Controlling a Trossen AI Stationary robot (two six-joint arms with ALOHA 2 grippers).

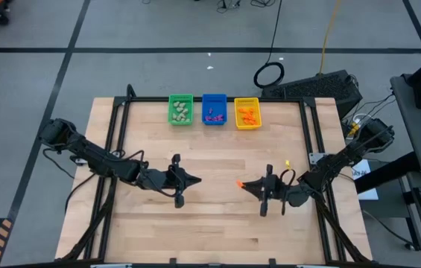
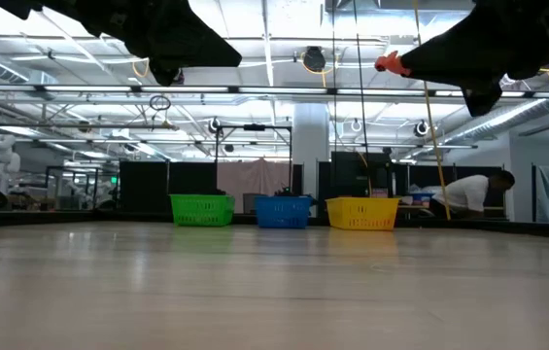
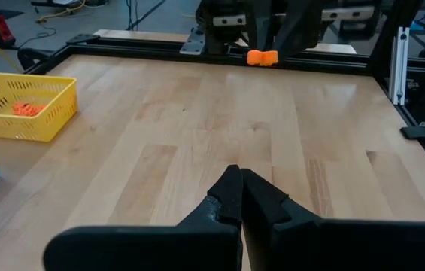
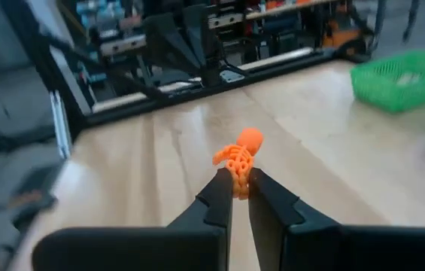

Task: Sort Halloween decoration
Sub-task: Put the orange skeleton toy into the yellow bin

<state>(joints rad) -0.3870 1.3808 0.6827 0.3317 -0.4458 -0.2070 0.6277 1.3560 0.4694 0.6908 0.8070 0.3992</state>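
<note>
My right pincer [image 4: 234, 190] is clenched on an orange skeleton trinket [image 4: 238, 156] — it sticks out past the fingertips, lifted clear of the wooden table [image 1: 210, 223]. My left pincer [image 3: 240, 179] faces it from across the table, clenched on nothing. Off to the side of both pincers sit three bins in a row — green bin [image 1: 180, 109], blue bin [image 1: 214, 109], yellow bin [image 1: 247, 113] — each with sorted trinkets inside.
</note>
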